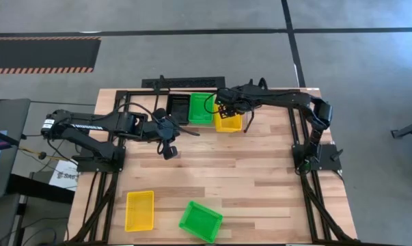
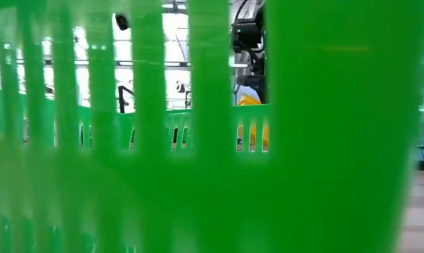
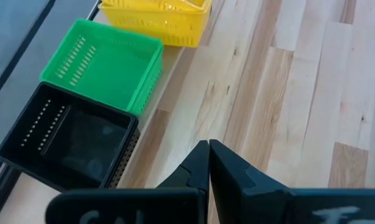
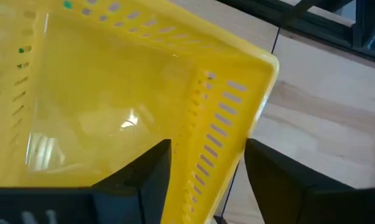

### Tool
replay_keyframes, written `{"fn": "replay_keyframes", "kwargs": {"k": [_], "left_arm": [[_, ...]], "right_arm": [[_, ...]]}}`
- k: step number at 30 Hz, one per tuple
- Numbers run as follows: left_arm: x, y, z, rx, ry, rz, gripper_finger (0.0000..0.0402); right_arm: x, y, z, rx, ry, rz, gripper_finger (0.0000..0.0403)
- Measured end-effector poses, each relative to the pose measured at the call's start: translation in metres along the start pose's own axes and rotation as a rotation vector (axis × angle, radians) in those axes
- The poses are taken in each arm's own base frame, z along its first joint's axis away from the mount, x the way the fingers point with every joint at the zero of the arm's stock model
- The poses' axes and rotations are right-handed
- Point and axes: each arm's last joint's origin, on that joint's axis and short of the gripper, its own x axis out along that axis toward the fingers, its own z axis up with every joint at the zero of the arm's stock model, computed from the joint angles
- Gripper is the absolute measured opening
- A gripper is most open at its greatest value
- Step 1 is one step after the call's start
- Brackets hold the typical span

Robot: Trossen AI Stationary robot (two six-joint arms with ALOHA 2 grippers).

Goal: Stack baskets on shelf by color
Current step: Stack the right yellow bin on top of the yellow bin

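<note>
Left claw (image 3: 209,163) shut, fingers pressed together, hovering over bare wood counter (image 3: 299,93). Three baskets in a row from 9 to 12 o'clock: black basket (image 3: 69,140), green basket (image 3: 106,68), yellow basket (image 3: 159,18). Black and green touch; all look empty.

Glossy perforated plastic yellow basket (image 4: 112,106); green basket (image 3: 103,65) and black basket (image 3: 66,140) perforated plastic; tabletop (image 3: 287,93) light, matt wood planks.

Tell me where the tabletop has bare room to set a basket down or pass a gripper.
Free: the middle planks, between the left gripper and the loose yellow basket and loose green basket. Also right of that green basket. Crowded: the far edge, where black, green and yellow baskets sit together under the open right gripper.
</note>
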Motion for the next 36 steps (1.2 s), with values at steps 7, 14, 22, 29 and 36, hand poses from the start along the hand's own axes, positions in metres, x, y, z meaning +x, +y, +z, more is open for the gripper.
{"fn": "replay_keyframes", "kwargs": {"k": [7, 14, 22, 29, 36], "left_arm": [[0.0, 0.0, 0.0, 0.004, -0.001, 0.0, 0.0], [0.0, 0.0, 0.0, 0.006, -0.001, 0.0, 0.0], [0.0, 0.0, 0.0, 0.005, -0.001, -0.001, 0.0], [0.0, 0.0, 0.0, 0.005, -0.001, 0.0, 0.0], [0.0, 0.0, 0.0, 0.0, -0.001, -0.001, 0.0]], "right_arm": [[-0.012, -0.005, -0.001, 0.018, -0.01, 0.028, 0.0194], [-0.02, -0.009, 0.0, 0.024, -0.019, 0.042, 0.0168], [-0.021, -0.007, -0.002, 0.019, -0.023, 0.047, 0.0161], [-0.019, -0.006, -0.001, 0.023, -0.029, 0.052, 0.0164], [-0.016, -0.004, 0.0, 0.026, -0.028, 0.05, 0.0154]]}}
